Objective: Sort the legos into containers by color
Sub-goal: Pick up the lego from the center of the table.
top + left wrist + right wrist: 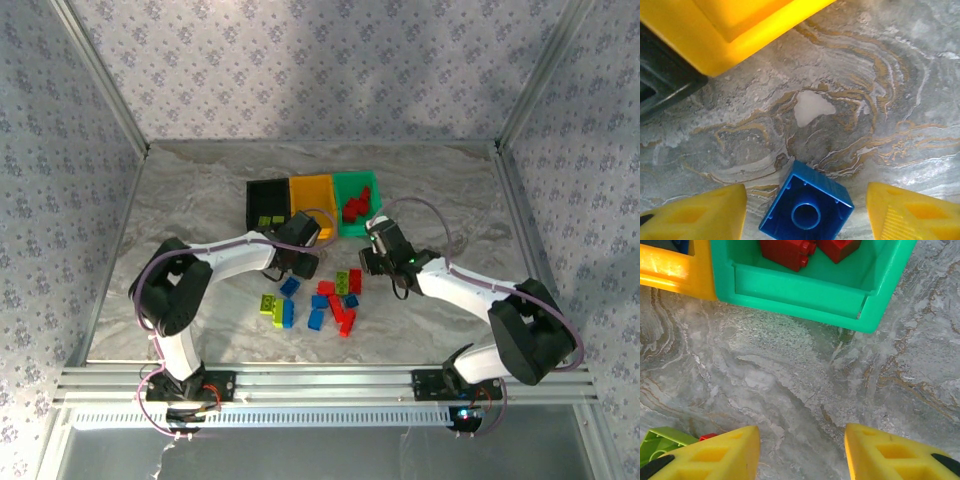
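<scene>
Since the L gripper (806,192) sits low w/ jaws apart and the blue brick (806,211) lies btwn its fingers (705,215), I read this as lining up a pick. No finger contact visible.

The brick is on the table (865,100), just near-side of the bins, at the far edge of the loose pile (325,305), approx mid-table. It's flipped: hollow underside w/ round tube up, studs down. It looks about square, so no real long axis. Its sides are skewed to the finger line, w/ one corner pointing ahead of the gripper. Closing would prob catch corners first, so a wrist twist may be needed.

The R gripper (801,440) is also jaws apart, nothing btwn, over bare table just short of the green bin (805,290). A lime brick (660,442) lies just beside one finger. I'd judge it free for the next pick.

The bins stand side by side toward the far edge, middle:
- black bin (267,205): holds lime pcs.
- yellow bin (312,192): a bit of blue inside per R wrist view.
- green bin: holds red bricks (787,250).

So blue prob goes to yellow, which explains the L arm working right beside it.
</scene>
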Motion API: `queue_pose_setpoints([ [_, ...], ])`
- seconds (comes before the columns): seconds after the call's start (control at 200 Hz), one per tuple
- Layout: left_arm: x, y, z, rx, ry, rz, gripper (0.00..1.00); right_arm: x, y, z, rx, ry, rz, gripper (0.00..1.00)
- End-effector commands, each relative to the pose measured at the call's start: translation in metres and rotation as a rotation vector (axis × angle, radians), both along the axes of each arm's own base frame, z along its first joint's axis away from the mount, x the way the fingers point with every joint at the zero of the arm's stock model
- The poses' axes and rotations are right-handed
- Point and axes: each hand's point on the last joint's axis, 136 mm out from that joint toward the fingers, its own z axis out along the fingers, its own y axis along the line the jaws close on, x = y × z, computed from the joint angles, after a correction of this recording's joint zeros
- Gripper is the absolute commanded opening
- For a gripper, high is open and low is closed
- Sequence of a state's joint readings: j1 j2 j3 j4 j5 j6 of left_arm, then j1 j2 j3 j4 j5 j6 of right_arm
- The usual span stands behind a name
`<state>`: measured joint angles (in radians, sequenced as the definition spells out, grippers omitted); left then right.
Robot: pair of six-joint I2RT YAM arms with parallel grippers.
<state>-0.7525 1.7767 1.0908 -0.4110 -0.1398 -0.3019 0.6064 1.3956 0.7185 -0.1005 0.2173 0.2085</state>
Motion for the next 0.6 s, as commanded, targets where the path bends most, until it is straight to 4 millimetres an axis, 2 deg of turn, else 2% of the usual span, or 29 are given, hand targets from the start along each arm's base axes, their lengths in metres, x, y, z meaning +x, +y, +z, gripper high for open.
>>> queue_pose_setpoints([
  [0.0, -0.005, 0.007, -0.005, 0.026, 0.027, 0.019, 0.59, 0.004, -0.003, 0.003, -0.030, -0.022, -0.019, 0.50],
  [0.055, -0.006, 0.008, -0.006, 0.030, 0.029, 0.017, 0.51, 0.004, -0.002, 0.003, -0.037, -0.023, -0.016, 0.50],
  [0.125, -0.006, 0.007, -0.005, 0.031, 0.028, 0.020, 0.50, 0.004, -0.001, 0.001, -0.048, -0.024, -0.016, 0.50],
  [0.2, -0.005, 0.006, -0.002, 0.021, 0.028, 0.020, 0.39, 0.005, -0.002, 0.000, -0.064, -0.027, -0.023, 0.50],
  [0.315, -0.003, 0.002, 0.004, 0.005, 0.020, 0.017, 0.34, 0.006, -0.006, 0.001, -0.076, -0.032, -0.036, 0.50],
  [0.435, -0.003, -0.003, 0.018, -0.013, 0.004, 0.010, 0.34, 0.005, -0.007, 0.001, -0.075, -0.035, -0.040, 0.50],
  [0.595, 0.004, -0.014, 0.050, -0.050, -0.050, -0.003, 0.34, 0.005, -0.006, 0.003, -0.064, -0.038, -0.040, 0.50],
])
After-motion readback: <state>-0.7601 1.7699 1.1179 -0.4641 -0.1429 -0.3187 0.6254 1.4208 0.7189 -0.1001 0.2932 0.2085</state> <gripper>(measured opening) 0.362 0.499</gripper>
